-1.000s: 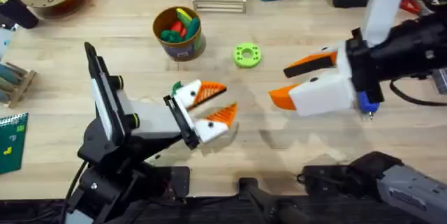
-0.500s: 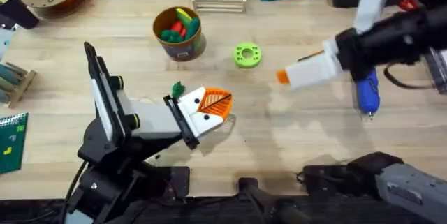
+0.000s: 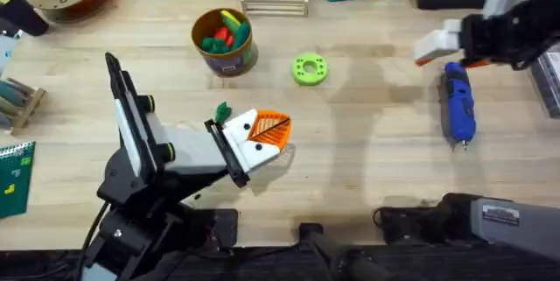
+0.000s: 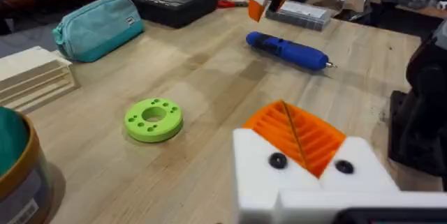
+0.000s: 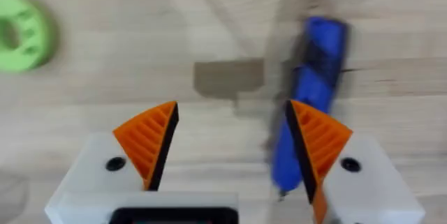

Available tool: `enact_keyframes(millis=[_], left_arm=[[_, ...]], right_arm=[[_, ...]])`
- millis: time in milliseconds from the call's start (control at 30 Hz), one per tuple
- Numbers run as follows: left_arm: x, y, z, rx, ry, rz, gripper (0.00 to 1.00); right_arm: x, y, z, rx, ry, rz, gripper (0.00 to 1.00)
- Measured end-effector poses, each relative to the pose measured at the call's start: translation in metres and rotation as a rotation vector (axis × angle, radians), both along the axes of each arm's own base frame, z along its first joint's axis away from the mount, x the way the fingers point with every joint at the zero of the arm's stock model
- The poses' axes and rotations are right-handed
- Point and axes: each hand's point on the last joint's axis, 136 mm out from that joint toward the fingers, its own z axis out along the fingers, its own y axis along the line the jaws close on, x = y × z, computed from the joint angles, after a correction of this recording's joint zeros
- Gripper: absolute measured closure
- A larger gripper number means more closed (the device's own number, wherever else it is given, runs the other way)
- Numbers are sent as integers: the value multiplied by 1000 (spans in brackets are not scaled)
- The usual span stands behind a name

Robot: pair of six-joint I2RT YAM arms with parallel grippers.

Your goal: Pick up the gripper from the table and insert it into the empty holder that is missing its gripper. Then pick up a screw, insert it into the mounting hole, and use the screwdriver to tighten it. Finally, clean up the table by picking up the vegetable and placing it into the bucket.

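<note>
Right gripper (image 5: 234,137) gapes empty above screwdriver (image 3: 458,113); left gripper (image 3: 262,136) closed, empty.

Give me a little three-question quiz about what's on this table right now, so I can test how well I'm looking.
1. True or false: the screwdriver lies on the table, with nothing holding it.
2. Which gripper has its fingers pressed together: left or right?
3. What sits between the bucket and the screwdriver: A) a green disc, B) a red cup, C) a spoon?

Key:
1. True.
2. The left gripper; the right gripper is open above the screwdriver.
3. A, the green disc.
</note>
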Motion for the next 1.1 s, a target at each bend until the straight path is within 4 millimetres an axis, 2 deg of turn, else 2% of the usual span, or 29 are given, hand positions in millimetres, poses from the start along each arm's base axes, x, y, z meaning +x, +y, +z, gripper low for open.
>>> enact_keyframes(millis=[100,133,233,300,433,567,833,967,1100], left_arm=[[0,0,0,0,1,0,988],[0,0,0,0,1,0,988],[0,0,0,0,1,0,988],[0,0,0,0,1,0,988],[0,0,0,0,1,0,988],[0,0,0,0,1,0,988],[0,0,0,0,1,0,988],[0,0,0,0,1,0,988],[0,0,0,0,1,0,988]], right_arm=[[9,-38,-6,-71,-16,-64,66],[16,-75,-18,-115,-14,-117,66],[13,-103,-41,-130,49,-138,64],[8,-112,-58,-125,103,-138,63],[8,-121,-85,-111,165,-130,63],[7,-115,-101,-68,204,-112,63],[11,-114,-111,-61,190,-95,63],[6,-112,-119,-61,196,-92,63],[7,-112,-120,-68,180,-91,67]])
